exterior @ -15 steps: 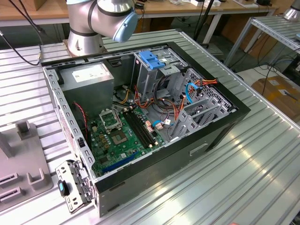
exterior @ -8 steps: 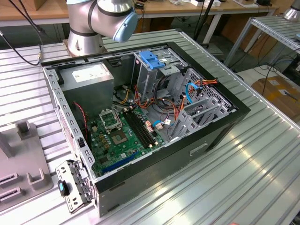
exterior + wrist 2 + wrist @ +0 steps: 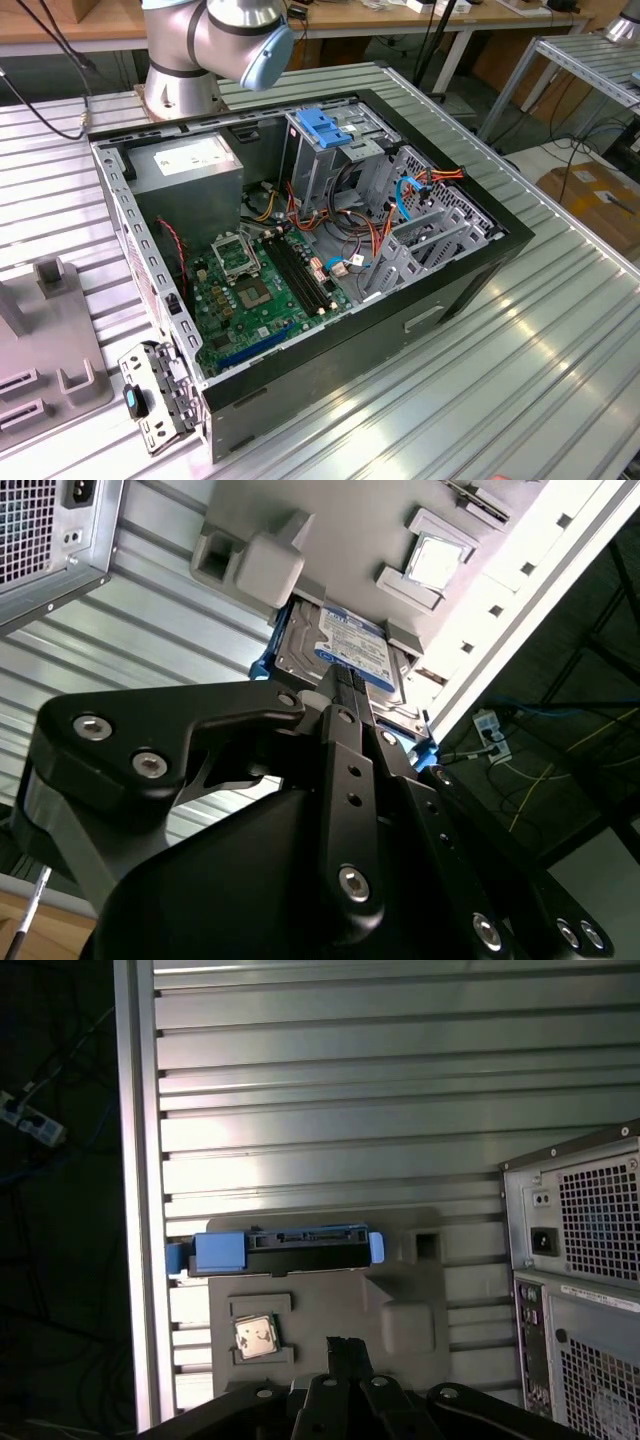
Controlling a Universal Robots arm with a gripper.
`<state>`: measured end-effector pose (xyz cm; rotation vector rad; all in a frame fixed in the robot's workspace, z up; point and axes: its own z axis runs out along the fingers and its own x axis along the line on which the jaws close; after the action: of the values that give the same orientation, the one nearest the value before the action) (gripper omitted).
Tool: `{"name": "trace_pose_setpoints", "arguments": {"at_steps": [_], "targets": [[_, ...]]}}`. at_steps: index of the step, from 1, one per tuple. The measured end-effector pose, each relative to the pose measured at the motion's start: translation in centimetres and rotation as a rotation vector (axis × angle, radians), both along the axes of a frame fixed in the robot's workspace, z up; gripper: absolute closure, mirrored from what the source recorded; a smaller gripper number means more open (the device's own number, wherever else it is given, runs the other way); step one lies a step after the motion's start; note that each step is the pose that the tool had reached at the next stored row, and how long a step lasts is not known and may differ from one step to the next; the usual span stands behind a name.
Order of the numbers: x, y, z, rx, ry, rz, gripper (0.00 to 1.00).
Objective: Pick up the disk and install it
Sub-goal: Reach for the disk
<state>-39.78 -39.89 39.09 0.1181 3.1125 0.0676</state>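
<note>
Disk (image 3: 352, 645) is a flat silver-grey metal drive with a white-and-blue printed label on its broad face and light-blue plastic rails (image 3: 262, 666) along its sides. It stands on edge against one side of the fixture (image 3: 340, 530), a matte grey moulded plate with raised blocks and recesses. In the first wrist view the disk (image 3: 300, 1250) shows edge-on as a thin dark bar with a connector strip, capped by blue ends and touching the fixture (image 3: 400, 1290). A square chip (image 3: 255, 1335) with a bright metal lid sits in one recess of the plate. The fixture rests on the table (image 3: 330, 1080), which is built of ribbed aluminium slats. The gripper (image 3: 343, 677) is black anodised metal with bolted linkage bars. Its two narrow fingers are pressed together with nothing between them, and it hangs over the fixture, near the disk but apart from it. In the first wrist view the gripper (image 3: 345, 1345) sits over the plate, between the chip and a raised block. In the exterior view an open black case (image 3: 470, 280) lies on the table (image 3: 520, 390), holding a green motherboard (image 3: 255, 290), a grey supply box (image 3: 190, 170) with a white sticker and a blue handle (image 3: 322, 125) on the drive cage.
</note>
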Motion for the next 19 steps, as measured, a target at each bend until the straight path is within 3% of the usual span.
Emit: {"name": "trace_pose_setpoints", "arguments": {"at_steps": [5,8,10,14,19], "targets": [[-0.91,0.2,-0.12,0.0,-0.0002,0.0,0.89],[-1.6,0.89,-0.32,-0.0016,0.0,0.0,0.89],[-2.14,1.75,-0.62,-0.0031,0.0002,0.0,0.89],[-2.73,2.87,-1.21,-0.0041,0.0006,0.0,0.89],[-2.91,3.75,-2.14,-0.0044,0.0035,0.0,0.89]]}}
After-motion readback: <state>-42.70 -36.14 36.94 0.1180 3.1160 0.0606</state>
